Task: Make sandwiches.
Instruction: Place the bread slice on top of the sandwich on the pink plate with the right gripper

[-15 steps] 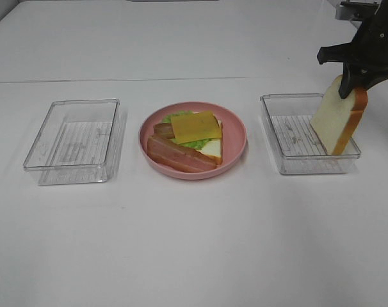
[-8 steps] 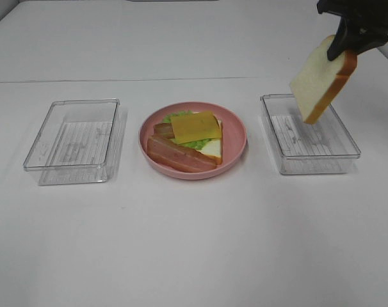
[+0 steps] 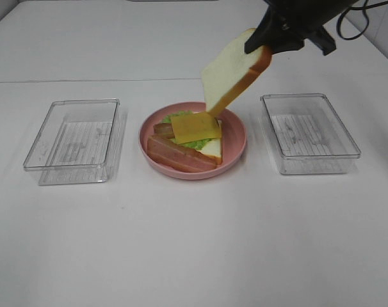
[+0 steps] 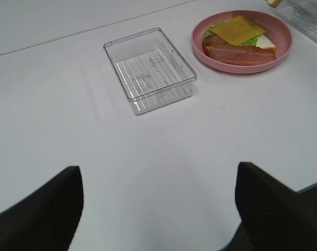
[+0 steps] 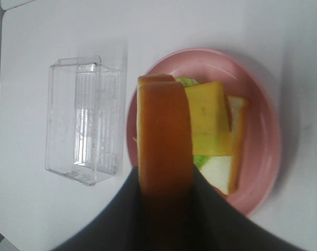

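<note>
No readable text, labels or numbers anywhere.

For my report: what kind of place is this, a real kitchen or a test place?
Probably a robot test bench, not a kitchen: a bare white table, toy food on a pink plate, and clear empty trays.

Tilted bread slice (image 3: 229,75) aloft, open-faced stack (image 3: 189,142) plated

The right gripper (image 3: 261,52) is being held raised above the table, reaching across toward the middle, its jaws closed on the bread slice (image 3: 229,75). The left gripper (image 4: 158,209) is being held high, its jaws spread apart.
</note>
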Robot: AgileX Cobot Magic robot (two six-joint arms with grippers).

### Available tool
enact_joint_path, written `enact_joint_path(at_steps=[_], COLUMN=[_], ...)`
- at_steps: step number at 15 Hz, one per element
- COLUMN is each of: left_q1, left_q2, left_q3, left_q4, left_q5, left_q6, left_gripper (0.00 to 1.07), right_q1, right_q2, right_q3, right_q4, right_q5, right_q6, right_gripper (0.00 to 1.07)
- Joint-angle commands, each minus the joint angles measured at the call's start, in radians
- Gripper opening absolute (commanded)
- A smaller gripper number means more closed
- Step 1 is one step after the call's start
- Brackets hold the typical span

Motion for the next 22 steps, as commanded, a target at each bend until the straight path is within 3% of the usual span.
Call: enact_joint_path(at_steps=[1,4,10,16,17,19,20,21,22], left_q1=[-0.002,-0.002,-0.002,-0.002,-0.002,-0.002,-0.002,-0.002,-0.002], left_q2=[-0.020,-0.020,-0.020,-0.020,-0.020,-0.020,-0.020,-0.020,-0.020], left_q3=[0.005,0.005,0.005,0.005,0.005,0.005,0.005,0.005,0.005], left_q4=[-0.006,-0.006,-0.006,-0.006,-0.006,-0.006,-0.006,-0.006,-0.006], left_q5=[-0.011,-0.011,-0.011,-0.011,-0.011,-0.011,-0.011,-0.011,-0.011], left_q6=[-0.007,-0.007,-0.007,-0.007,-0.007,-0.007,-0.007,-0.007,-0.007], left_gripper=[0.76,0.76,0.76,0.76,0.76,0.76,0.76,0.76,0.76], right_q1=[0.068,0.126,0.128,0.126,0.125,0.125,0.125,0.125,0.125], right_q2=[0.006,0.080,0.229,0.257,0.257,0.257,0.256,0.256,0.256], right_q3=[0.032,0.032,0.032,0.032,0.032,0.032,0.032,0.032,0.032], right_q4=[0.073,0.188,0.333,0.260,0.239,0.201,0.184,0.167,0.144], right_q5=[-0.105,-0.137,-0.209,-0.239,-0.239,-0.216,-0.201,-0.182,-0.162], right_q6=[-0.011,-0.012,-0.012,0.007,0.025,0.049,0.049,0.049,0.047], right_gripper=[0.00,0.00,0.00,0.02,0.06,0.43,0.56,0.65,0.67])
